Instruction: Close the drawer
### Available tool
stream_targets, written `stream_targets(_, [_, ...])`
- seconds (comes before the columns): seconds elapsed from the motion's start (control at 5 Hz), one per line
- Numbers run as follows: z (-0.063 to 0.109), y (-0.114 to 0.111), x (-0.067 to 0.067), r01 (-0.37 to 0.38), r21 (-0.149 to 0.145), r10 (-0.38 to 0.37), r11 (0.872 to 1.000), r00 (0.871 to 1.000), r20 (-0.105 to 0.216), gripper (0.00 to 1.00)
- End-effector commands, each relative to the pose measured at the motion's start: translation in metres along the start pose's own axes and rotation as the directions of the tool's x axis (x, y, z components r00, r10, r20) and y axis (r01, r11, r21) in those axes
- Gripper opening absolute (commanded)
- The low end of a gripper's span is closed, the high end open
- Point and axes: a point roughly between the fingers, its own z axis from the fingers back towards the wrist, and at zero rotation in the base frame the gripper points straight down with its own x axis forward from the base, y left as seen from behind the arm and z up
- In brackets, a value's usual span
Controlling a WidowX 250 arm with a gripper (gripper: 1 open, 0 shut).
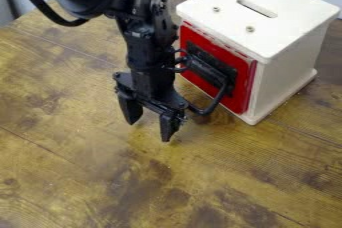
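Wooden bench (pixel 80 172) fills the frame, worn and scuffed. Centre-left: the gripper (pixel 146 120) hangs just above the bench surface, fingers (pixel 128 111) pointing down, spread apart, nothing between them. It sits off to the left of the box, not touching it.

Right of the gripper: black wire handle (pixel 201 90) loops out from the drawer front and droops toward the bench, its lower bend close beside the fingers. Can't tell if handle and fingers are touching.

Upper right: the drawer (pixel 217 64), red front, set in the cream box (pixel 274 27). Front looks near flush with the casing; whether a gap is left I can't tell from this angle.

Risks, as I judge them:
- A finger could hook the handle loop on any sideways or upward move, dragging the drawer open again or yanking the box.
- Box looks light and unanchored; a push on the front may slide it along the bench rather than seat the drawer.
- Off-centre push could jam the drawer crooked.
- Fingers are low; any descent could scrape the wood.
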Motion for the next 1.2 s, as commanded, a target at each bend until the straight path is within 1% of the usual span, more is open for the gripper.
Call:
stream_targets(0.0, [0.039,0.003,0.013,-0.029,0.02,0.027,0.999,0.993,0.116,1.0])
stream_targets(0.2, [0.047,-0.001,0.02,-0.044,0.02,0.041,0.999,0.99,0.132,1.0])
stream_targets(0.4, [0.055,-0.009,0.023,-0.056,0.017,0.053,0.998,0.99,0.128,1.0])
stream_targets(0.6, [0.049,-0.016,0.024,-0.065,0.013,0.062,0.998,0.988,0.139,1.0])
stream_targets(0.8, [0.041,-0.02,0.022,-0.077,0.006,0.075,0.997,0.989,0.128,1.0])
stream_targets(1.0, [0.05,-0.031,0.021,-0.1,0.004,0.099,0.995,0.989,0.108,1.0])
